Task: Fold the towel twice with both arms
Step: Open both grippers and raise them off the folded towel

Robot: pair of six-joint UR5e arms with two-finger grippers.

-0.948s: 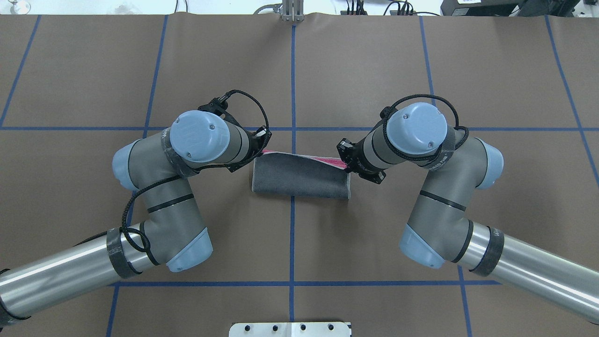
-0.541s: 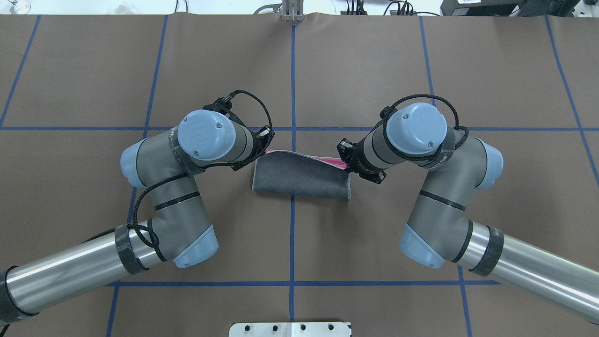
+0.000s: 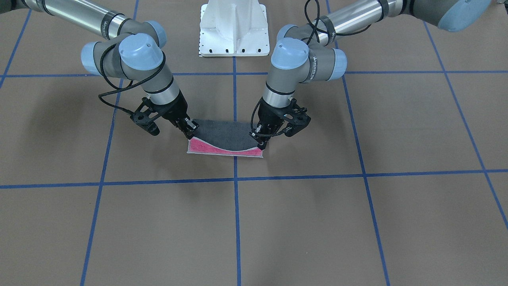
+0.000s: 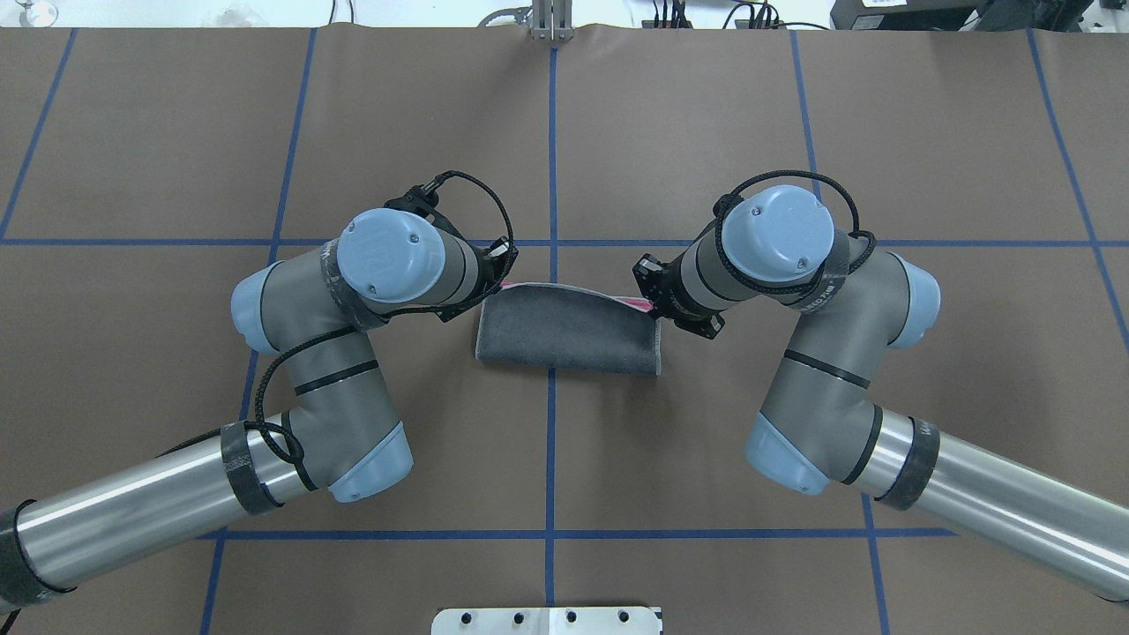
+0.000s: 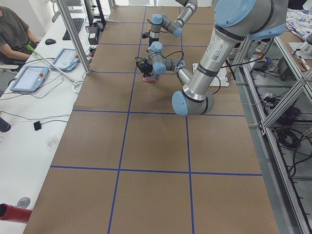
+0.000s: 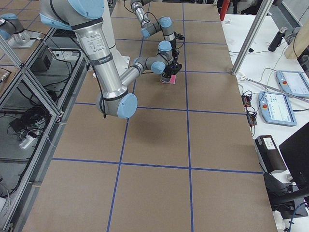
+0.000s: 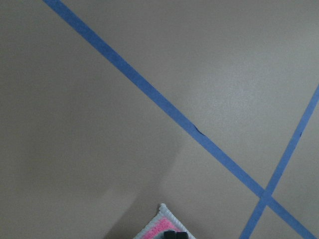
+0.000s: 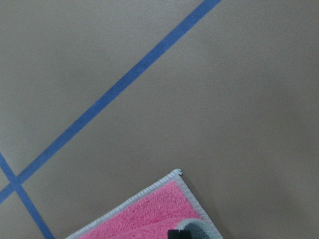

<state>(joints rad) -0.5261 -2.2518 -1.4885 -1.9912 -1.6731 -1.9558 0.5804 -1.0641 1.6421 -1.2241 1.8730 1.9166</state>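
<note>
The towel (image 4: 564, 335) lies half folded at the table's middle, dark grey face up. A pink strip (image 3: 222, 150) of the lower layer shows along its far edge. My left gripper (image 3: 260, 137) is shut on one far corner of the grey top layer, held just above the pink layer. My right gripper (image 3: 191, 129) is shut on the other far corner. From overhead both grippers are mostly hidden under the wrists. The left wrist view shows a pink towel corner (image 7: 160, 225) at its bottom edge. The right wrist view shows a pink corner (image 8: 149, 214) with grey cloth over it.
The white pedestal base (image 3: 233, 28) stands at the robot's side of the table. Blue tape lines (image 4: 552, 176) grid the brown table cover. A side bench with tablets (image 5: 29, 78) and a seated person runs along the far side.
Both arms shifted the grey top layer slightly over the pink layer. Less pink shows along the far edge now. The left arm moved first, then the right.
</note>
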